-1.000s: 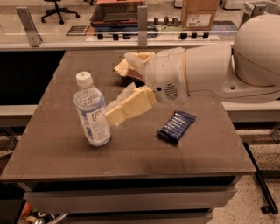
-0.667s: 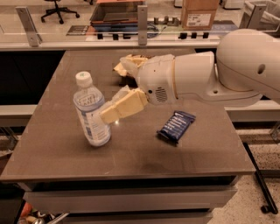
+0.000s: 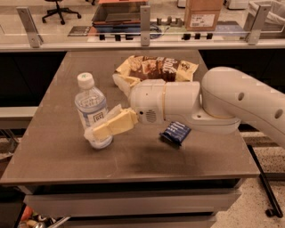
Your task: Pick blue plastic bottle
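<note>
The blue plastic bottle point(image 3: 91, 107) stands upright on the left half of the brown table point(image 3: 53, 160). It is clear with a white cap and a white label with a small square logo. My gripper point(image 3: 106, 128) reaches in from the right on the white arm point(image 3: 213, 102) and sits low against the bottle's right side, covering part of its lower body. The bottle's base still shows below the gripper, resting on the table.
A flat dark-blue snack wrapper point(image 3: 175, 132) lies just under the arm's wrist. A yellow and brown chip bag point(image 3: 153, 67) lies behind the arm at the table's far side. A railed counter with a cardboard box point(image 3: 202, 13) runs behind the table.
The gripper has moved left and down, from beside the bottle's middle to against its lower part. The bottle has stayed upright in the same place.
</note>
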